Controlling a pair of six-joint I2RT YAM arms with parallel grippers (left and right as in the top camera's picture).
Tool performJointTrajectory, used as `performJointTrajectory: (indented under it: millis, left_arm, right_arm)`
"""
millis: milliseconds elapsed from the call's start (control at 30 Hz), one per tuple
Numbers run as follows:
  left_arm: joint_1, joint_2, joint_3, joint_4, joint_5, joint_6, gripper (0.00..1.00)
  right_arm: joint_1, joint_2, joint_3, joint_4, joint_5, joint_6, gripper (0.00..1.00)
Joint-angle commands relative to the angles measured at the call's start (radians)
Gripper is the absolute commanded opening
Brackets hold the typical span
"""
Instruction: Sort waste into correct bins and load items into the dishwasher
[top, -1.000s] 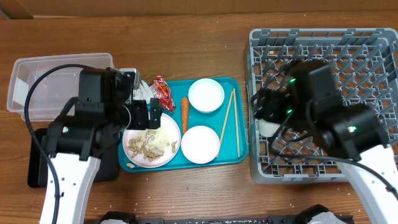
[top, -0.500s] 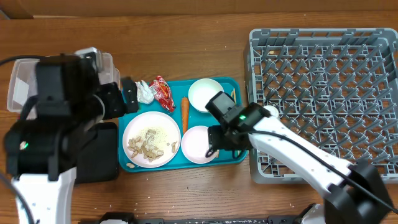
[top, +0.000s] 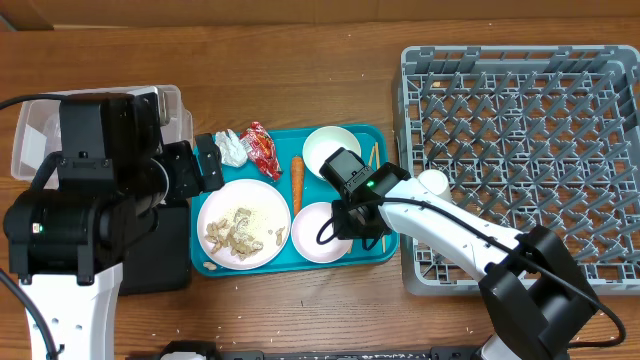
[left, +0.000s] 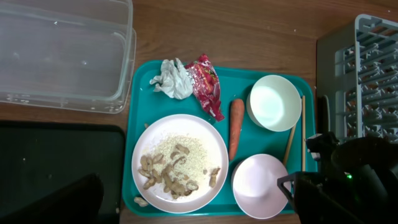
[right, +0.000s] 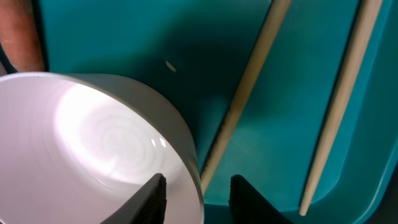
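Note:
My right gripper (top: 338, 222) (right: 198, 199) is closing, its fingers astride the rim of the near pale pink bowl (top: 318, 232) (right: 106, 143) on the teal tray. Two chopsticks (right: 249, 93) (top: 375, 158) lie just right of it. The second bowl (top: 330, 152), carrot (top: 297, 180), red wrapper (top: 262, 148), crumpled white wrapper (top: 233, 148) and plate (top: 243, 222) of rice and scraps are also on the tray. The cup (top: 433, 182) sits at the grey rack's (top: 520, 100) left edge. My left gripper (top: 208, 165) is open and empty, left of the plate.
The teal tray (top: 383, 135) lies between the rack and the bins. The clear container (top: 40, 125) (left: 62, 56) stands at the far left, with the black tray (top: 165, 255) (left: 56, 162) in front of it, partly under my left arm.
My right arm left the rack and came down to the near bowl on the tray, leaving the cup in the rack. My left gripper drew back left from above the plate.

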Motion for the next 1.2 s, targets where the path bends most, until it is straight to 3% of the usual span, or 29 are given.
performJointTrajectory:
  millis: [0,100,433,533,700,800,1000,1167]
  left_arm:
    - [0.005,0.013,0.010,0.001,-0.010,-0.017,1.00]
    - [0.005,0.021,0.010,0.001,-0.010,-0.017,1.00]
    - [0.005,0.051,0.010,0.001,-0.010,-0.017,1.00]
    - [0.005,0.059,0.010,0.001,-0.010,-0.017,1.00]
    - [0.005,0.081,0.010,0.001,-0.010,-0.017,1.00]
    - [0.005,0.093,0.010,0.002,-0.010,-0.017,1.00]
    - [0.005,0.121,0.010,0.001,-0.010,-0.017,1.00]
    - [0.005,0.145,0.010,0.002,-0.010,-0.017,1.00]
  right_arm:
    - [0.003,0.001,-0.017,0.023,0.018,0.032,0.23]
    - [0.003,0.001,-0.039,0.040,0.022,0.055,0.05]
    - [0.003,-0.187,0.090,-0.122,0.165,0.053,0.04]
    - [-0.002,-0.280,0.167,-0.222,0.351,0.081,0.04]
    - [-0.029,-0.408,0.212,-0.394,0.935,0.289,0.04]
    - [-0.071,-0.418,0.211,-0.429,1.175,0.319,0.04]
    - [-0.232,-0.346,0.206,-0.423,1.363,0.319,0.04]
    - [-0.397,-0.245,0.206,-0.375,1.387,0.306,0.04]
